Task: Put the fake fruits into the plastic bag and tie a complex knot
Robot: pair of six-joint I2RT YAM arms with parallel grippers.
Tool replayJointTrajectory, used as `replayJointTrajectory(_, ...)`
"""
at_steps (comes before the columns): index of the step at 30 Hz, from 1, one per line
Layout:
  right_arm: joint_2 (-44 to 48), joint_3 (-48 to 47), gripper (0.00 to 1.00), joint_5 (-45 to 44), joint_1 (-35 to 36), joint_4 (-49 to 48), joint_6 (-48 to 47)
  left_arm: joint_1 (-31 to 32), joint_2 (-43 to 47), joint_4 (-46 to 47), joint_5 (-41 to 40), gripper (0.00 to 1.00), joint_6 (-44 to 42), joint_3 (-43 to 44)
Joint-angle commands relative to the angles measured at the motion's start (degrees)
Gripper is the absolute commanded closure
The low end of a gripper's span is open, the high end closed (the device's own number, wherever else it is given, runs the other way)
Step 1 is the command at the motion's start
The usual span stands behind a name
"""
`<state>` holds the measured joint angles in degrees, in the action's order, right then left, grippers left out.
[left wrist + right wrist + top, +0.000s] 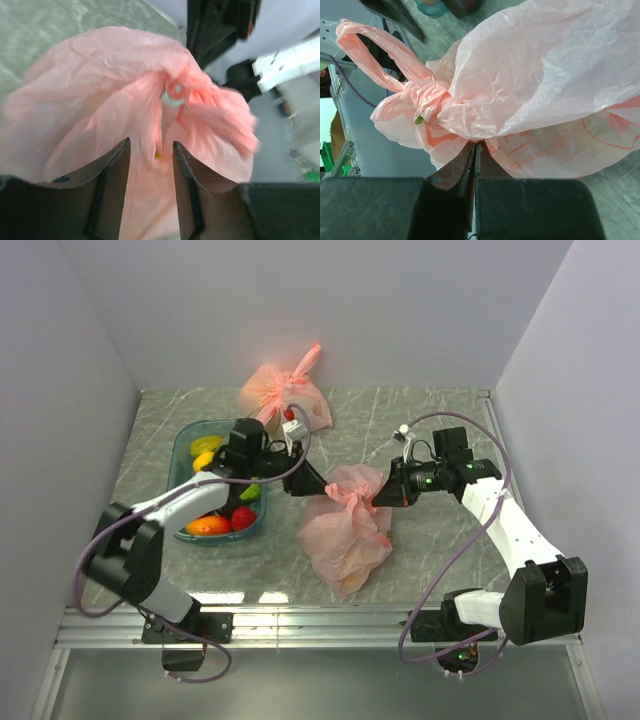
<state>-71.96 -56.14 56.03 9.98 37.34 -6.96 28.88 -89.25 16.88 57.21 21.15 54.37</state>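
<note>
The plastic bag (345, 535) is translucent but crinkled, so its contents hardly show. Only a green sliver peeks out beside the knot (427, 97) in the right wrist view. The right gripper (474, 150) has its jaws pressed flat together. Their tips vanish under the bag's folds, so it seems to be pinching the film at the bag's right shoulder. The left gripper (150, 145) stands parted just left of the bag's neck, pink plastic showing through the gap. The left wrist view is blurred, and whether the pads (116, 170) touch the film is unclear.

Left of the bag, the left arm hides part of a teal tray (183, 445) holding loose fake fruits (210, 525). Behind the bag lies a paler bag (283, 390), well apart. Bare table (440, 420) lies right of the bag, and its near edge is close below the bag.
</note>
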Motion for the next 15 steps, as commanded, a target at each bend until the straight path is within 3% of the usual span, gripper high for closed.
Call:
replayJointTrajectory(1,0.1,-2.6,1.00,1.4,-0.2,1.0,-1.9,-1.5,7.5,-28.2,2.5,0.54,-23.1,4.6)
replayJointTrajectory(2,0.2,-2.4,1.00,1.4,-0.2,0.5,-1.6,-2.3,8.6,-36.6,2.6,0.49,-26.3,6.7)
replayJointTrajectory(4,0.7,-1.9,1.00,1.5,0.0,-0.7,-1.0,-2.3,10.4,-44.4,0.0,0.32,-31.9,10.6)
replayJointTrajectory(6,1.0,-1.7,1.00,1.4,0.5,-1.3,-0.1,-2.4,10.1,-52.0,0.9,0.30,-33.2,13.4)
replayJointTrajectory(7,1.1,-1.7,1.00,1.2,0.8,-1.6,0.2,-2.3,10.0,-52.4,1.0,0.01,-31.5,14.4)
replayJointTrajectory(10,1.6,-1.5,1.00,0.4,1.7,-3.7,1.3,-1.4,10.6,-48.6,-0.1,0.01,-23.3,16.0)
replayJointTrajectory(11,1.6,-1.2,1.00,0.1,2.0,-4.1,1.9,-0.6,11.2,-46.4,-2.4,0.01,-16.8,15.7)
replayJointTrajectory(12,1.7,-1.2,1.00,0.0,2.4,-4.6,2.2,0.2,11.2,-43.3,-8.5,0.01,-14.3,15.5)
replayJointTrajectory(15,2.0,-1.1,1.00,-0.6,3.1,-5.0,2.7,2.8,8.4,-43.9,-15.3,0.01,-7.8,17.7)
